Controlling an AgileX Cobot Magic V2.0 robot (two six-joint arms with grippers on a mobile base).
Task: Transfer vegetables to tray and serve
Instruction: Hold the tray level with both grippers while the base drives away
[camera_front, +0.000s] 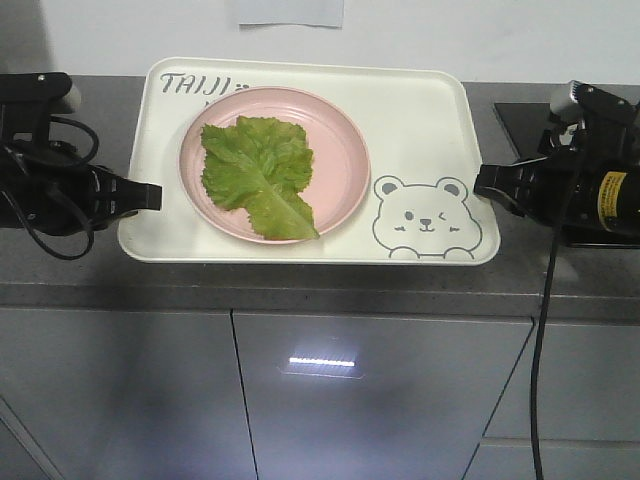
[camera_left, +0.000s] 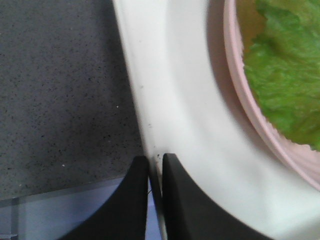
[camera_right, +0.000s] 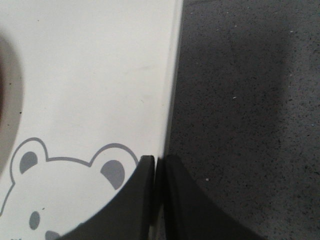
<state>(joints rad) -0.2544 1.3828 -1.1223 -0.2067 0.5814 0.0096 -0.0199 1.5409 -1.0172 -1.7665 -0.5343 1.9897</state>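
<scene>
A green crinkly lettuce leaf, the vegetables (camera_front: 260, 175) (camera_left: 285, 75), lies on a round pink plate (camera_front: 340, 150) (camera_left: 245, 85) that stands on the cream tray (camera_front: 420, 120) (camera_left: 185, 100) (camera_right: 90, 75) with its grey bear drawing (camera_front: 422, 220) (camera_right: 60, 175). My left gripper (camera_front: 150, 196) (camera_left: 155, 162) is shut on the tray's left rim, one finger inside, one outside. On the opposite side, my right gripper (camera_front: 482, 182) (camera_right: 156, 162) is shut on the tray's right rim beside the bear's ear.
The tray is held up above a dark grey speckled counter (camera_front: 300, 285) (camera_left: 60, 90) (camera_right: 245, 100), near its front edge. Grey cabinet doors (camera_front: 380, 390) are below. A black hob (camera_front: 520, 120) lies at the far right. Cables (camera_front: 545, 320) hang from the right arm.
</scene>
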